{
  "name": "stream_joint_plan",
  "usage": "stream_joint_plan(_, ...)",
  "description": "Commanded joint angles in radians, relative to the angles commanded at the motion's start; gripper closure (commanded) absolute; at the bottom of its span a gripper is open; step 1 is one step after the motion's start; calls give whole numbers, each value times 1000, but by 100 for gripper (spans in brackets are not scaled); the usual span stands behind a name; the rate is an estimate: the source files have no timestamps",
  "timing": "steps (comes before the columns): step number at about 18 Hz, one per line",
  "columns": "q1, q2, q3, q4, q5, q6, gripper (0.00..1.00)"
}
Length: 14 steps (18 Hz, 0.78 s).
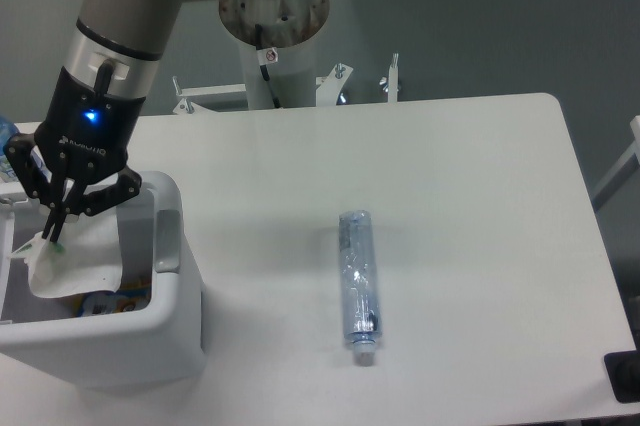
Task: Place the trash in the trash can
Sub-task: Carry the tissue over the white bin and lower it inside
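- A white table (450, 196) is seen from above, with a robot arm reaching in from the top left.
- The gripper (55, 233) is positioned over the open mouth of the white trash can (170, 346), which stands at the table's left front corner.
- The two fingers are closed to a narrow pinch on the upper edge of the crumpled white wrapper (75, 266), so that the wrapper hangs down from them into the bin's opening.
- The wrapper is held by one edge, probably so that it can drop straight down once it is let go; its lower part is already below the rim.
- Some coloured items can be made out at the bottom of the bin, but they are too hidden to be named.
- The flattened clear plastic bottle (358, 281) is lying on its side near the middle of the table, well apart from the bin, with its pale cap pointing toward the front edge.
- The bottle is judged to be the remaining piece of trash, not yet picked up.
- A sliver of a blue-labelled bottle (6, 146) is visible at the far left edge, behind the bin.
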Motion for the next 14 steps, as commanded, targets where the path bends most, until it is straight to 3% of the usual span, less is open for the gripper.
stream_joint_plan(9, -11, -3, -44, 2, 3, 57, 96)
stream_joint_plan(13, -14, -5, -54, 2, 5, 61, 88)
stream_joint_plan(14, -14, -5, -54, 3, 5, 61, 76)
